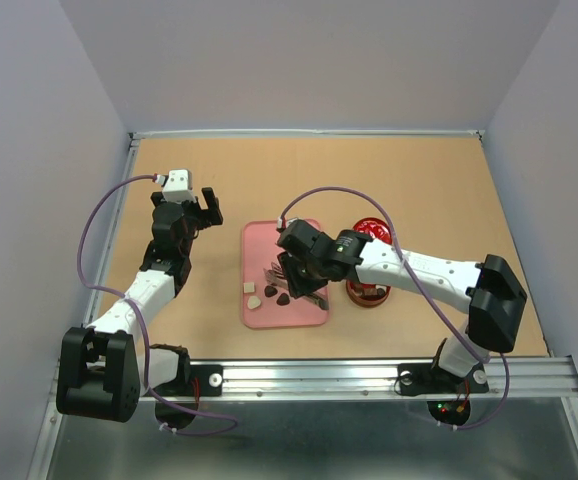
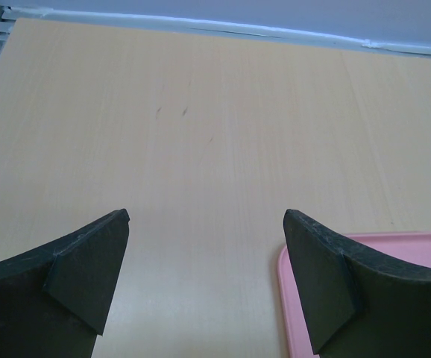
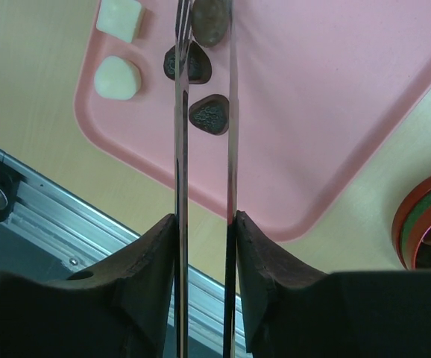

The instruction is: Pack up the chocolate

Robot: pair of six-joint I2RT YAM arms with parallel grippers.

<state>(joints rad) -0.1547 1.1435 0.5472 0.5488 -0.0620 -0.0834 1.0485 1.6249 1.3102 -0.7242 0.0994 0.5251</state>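
Since the chocolates (image 3: 209, 115) looked too small for bare fingers, right gripper (image 3: 204, 224) was clamped on tongs (image 3: 179, 149), tips either side of a brown piece on the tray (image 3: 335, 112). Tin (image 3: 424, 224) waited just right of tray. Left gripper (image 2: 206, 224) hung spread apart, left of tray, out of the way.

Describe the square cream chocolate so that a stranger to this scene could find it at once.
Find the pink tray on the wooden table. In its near left corner, two cream-white chocolates lie beside darker ones. The square cream chocolate has flat sides and corners; its cream neighbour, nearer the rail, is rounded.
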